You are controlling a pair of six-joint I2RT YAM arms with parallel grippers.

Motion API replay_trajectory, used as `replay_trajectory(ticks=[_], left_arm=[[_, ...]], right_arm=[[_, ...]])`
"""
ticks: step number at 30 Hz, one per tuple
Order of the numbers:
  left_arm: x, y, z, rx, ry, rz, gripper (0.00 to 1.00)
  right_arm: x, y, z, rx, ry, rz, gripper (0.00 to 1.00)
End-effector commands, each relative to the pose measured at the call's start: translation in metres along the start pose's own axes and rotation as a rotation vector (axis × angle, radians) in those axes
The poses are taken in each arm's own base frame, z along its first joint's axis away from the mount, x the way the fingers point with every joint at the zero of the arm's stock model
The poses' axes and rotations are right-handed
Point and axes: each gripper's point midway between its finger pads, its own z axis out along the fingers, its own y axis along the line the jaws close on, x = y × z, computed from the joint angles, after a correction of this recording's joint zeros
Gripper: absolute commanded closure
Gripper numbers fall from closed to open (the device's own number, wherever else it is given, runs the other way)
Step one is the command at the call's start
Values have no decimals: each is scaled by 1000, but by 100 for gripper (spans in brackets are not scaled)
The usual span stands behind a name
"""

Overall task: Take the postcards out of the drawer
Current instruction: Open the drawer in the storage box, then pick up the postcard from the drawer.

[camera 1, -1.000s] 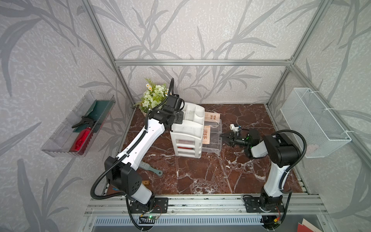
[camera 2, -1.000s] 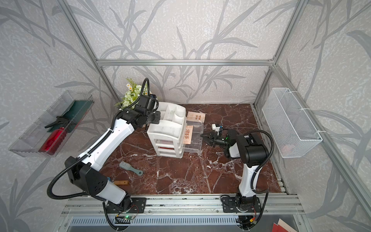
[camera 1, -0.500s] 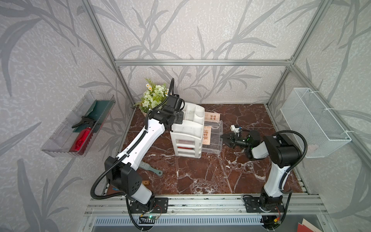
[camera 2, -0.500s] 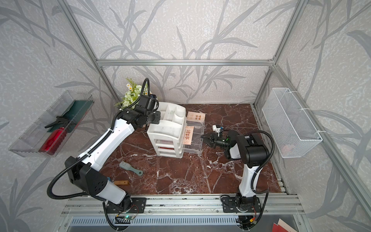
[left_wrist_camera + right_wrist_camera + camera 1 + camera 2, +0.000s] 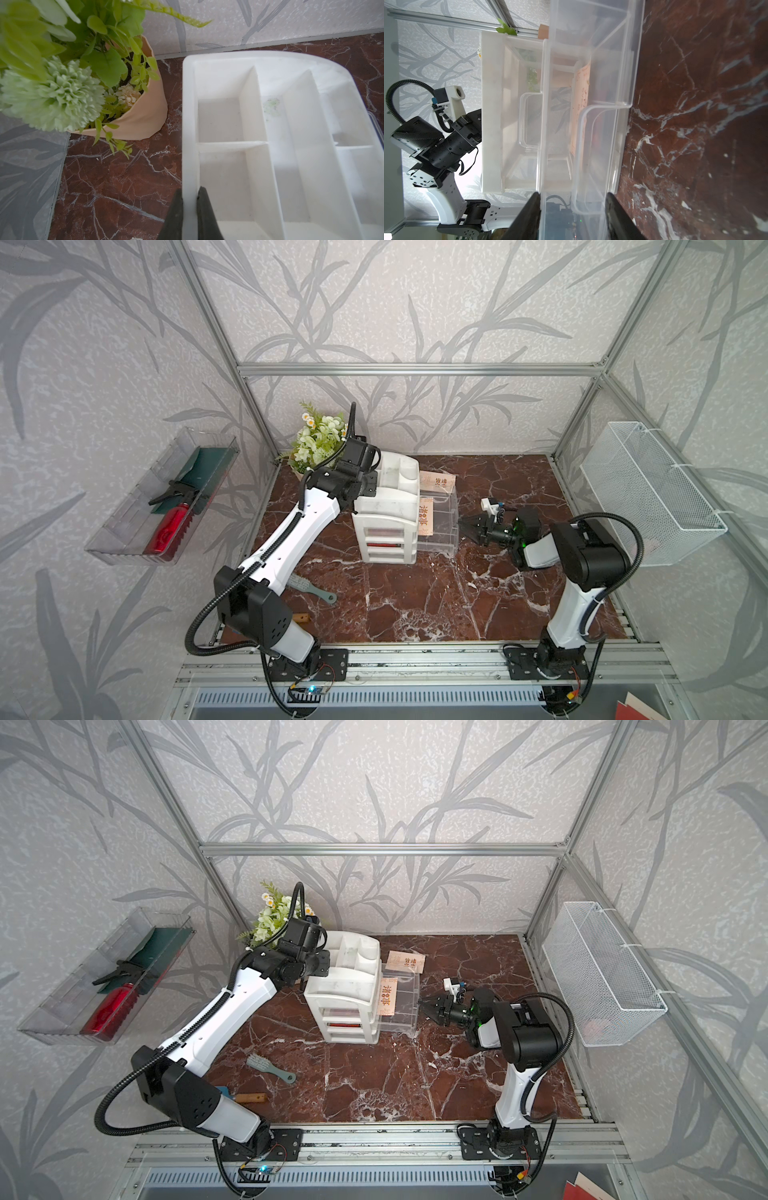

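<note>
Spreading since a second ago, the right fingers [image 5: 527, 218] now stand wider at the clear drawer's [image 5: 444, 526] front. Left of centre in both top views, the left fingers [image 5: 176, 212] are clamped on the rim of the white organizer [image 5: 390, 506]. Just right of it the drawer is pulled out, with one cream card [image 5: 425, 516] propped up inside by the organizer. A second card [image 5: 438, 481] lies on the counter [image 5: 415, 605], just above the drawer in frame. Right of centre, the right fingers are apart, straddling the drawer's front handle.
</note>
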Motion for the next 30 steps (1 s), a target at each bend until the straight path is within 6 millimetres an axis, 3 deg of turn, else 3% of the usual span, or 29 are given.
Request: replay_trajectory(ticks=[1, 8, 13, 24, 30], left_arm=[[56, 29, 16, -142, 203, 83, 100], [58, 26, 21, -126, 198, 79, 100], [58, 23, 25, -119, 192, 81, 100], [55, 14, 29, -69, 162, 72, 100], [55, 9, 30, -40, 151, 68, 100]], right_arm=[[-3, -4, -7, 138, -16, -68, 50], [-16, 28, -41, 485, -37, -263, 46], [-20, 55, -46, 549, -27, -312, 45], [-9, 106, -10, 547, 8, -421, 40], [1, 105, 20, 640, 70, -447, 46]])
